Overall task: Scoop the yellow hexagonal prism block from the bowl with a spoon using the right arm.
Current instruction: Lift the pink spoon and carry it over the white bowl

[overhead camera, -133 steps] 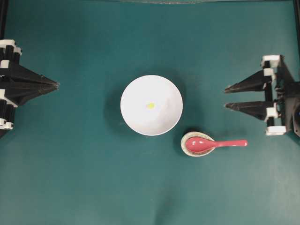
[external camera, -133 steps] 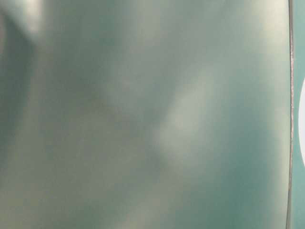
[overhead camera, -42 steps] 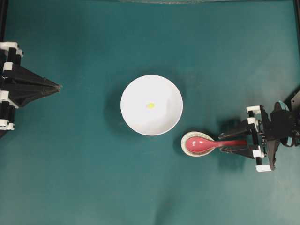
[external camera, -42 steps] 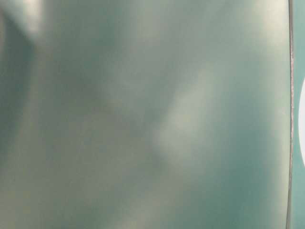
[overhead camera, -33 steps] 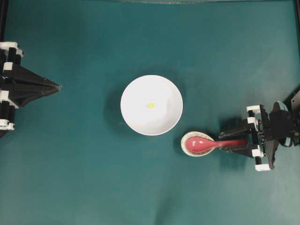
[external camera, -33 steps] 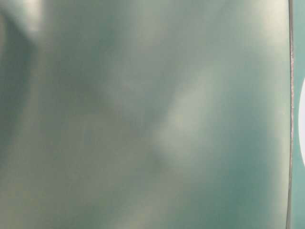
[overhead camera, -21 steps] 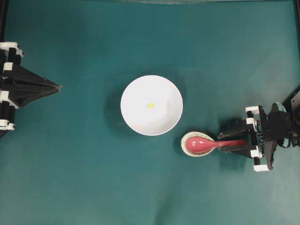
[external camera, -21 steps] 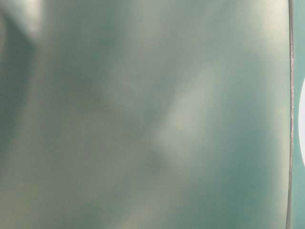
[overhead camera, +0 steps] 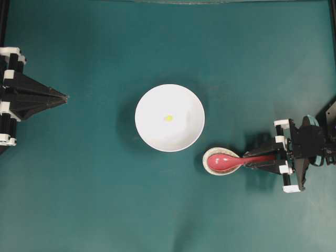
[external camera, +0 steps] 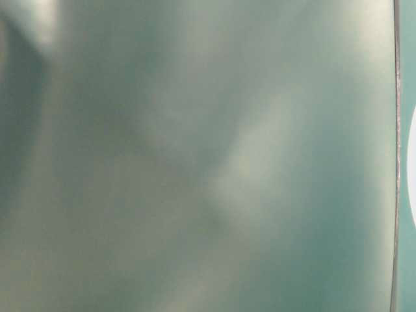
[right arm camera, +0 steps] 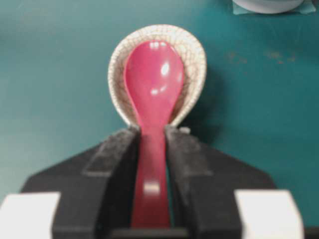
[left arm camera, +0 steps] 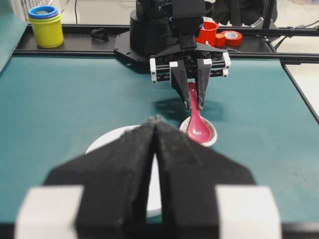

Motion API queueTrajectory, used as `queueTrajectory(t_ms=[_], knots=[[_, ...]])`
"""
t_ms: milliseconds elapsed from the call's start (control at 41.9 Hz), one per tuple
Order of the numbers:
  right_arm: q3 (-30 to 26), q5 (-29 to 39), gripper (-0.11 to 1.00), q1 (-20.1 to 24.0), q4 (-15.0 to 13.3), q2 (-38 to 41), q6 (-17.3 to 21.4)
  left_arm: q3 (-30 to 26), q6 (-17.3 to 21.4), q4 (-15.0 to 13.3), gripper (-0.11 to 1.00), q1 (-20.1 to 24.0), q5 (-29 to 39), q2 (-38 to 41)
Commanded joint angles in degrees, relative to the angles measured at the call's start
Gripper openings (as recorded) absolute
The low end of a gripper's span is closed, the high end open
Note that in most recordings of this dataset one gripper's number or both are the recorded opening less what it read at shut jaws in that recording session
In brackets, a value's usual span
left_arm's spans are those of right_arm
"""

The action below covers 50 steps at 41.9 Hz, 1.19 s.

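The white bowl (overhead camera: 152,134) sits mid-table with the tiny yellow hexagonal prism block (overhead camera: 168,118) on its floor. The glossy red spoon (overhead camera: 223,161) lies to the bowl's lower right, its scoop in a speckled spoon rest (overhead camera: 206,164) and its handle pointing right. My right gripper (overhead camera: 247,160) is down at the table, shut on that handle. In the right wrist view, the right gripper (right arm camera: 149,130) has both fingers against the sides of the spoon (right arm camera: 153,84). In the table-level view, only a thin sliver of table shows along one side. My left gripper (overhead camera: 65,96) rests shut at the far left, holding nothing.
The spoon rest (right arm camera: 194,55) lies just ahead of my right fingertips, and the bowl's rim (right arm camera: 271,5) is beyond it. Behind the right arm's base are stacked yellow and blue cups (left arm camera: 46,25) and red tape rolls (left arm camera: 232,37). The table-level view is a blur.
The right gripper's jaws have narrowed from wide open onto the spoon handle. The spoon still lies in its rest, and the left arm has not moved.
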Motion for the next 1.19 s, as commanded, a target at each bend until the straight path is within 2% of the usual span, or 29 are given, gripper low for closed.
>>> queueTrajectory(t_ms=[0, 334, 501, 572, 859, 1169], knots=[[-0.4, -0.3, 0.22, 0.3, 0.1, -0.6, -0.2, -0.8, -0.1, 0.2, -0.01, -0.1, -0.3, 0.5], [-0.5, 0.6, 0.22, -1.1, 0.2, -5.1, -1.0, -0.7, -0.2, 0.1, -0.01, 0.0, 0.2, 0.4], [-1.3, 5.7, 0.22, -2.9, 0.2, -11.2, -4.7, -0.8, -0.3, 0.2, -0.01, -0.1, 0.2, 0.4], [-2.3, 9.7, 0.22, -4.0, 0.2, -14.4, -6.9, -0.8, -0.4, 0.1, -0.01, 0.0, 0.3, 0.4], [-10.3, 33.4, 0.22, -11.0, 0.2, -26.0, -16.3, -0.7, -0.6, 0.1, -0.01, -0.1, 0.7, 0.5], [-17.5, 53.3, 0.22, -21.7, -0.1, -32.5, -19.9, -0.7, -0.8, 0.2, -0.01, 0.0, 0.6, 0.5]])
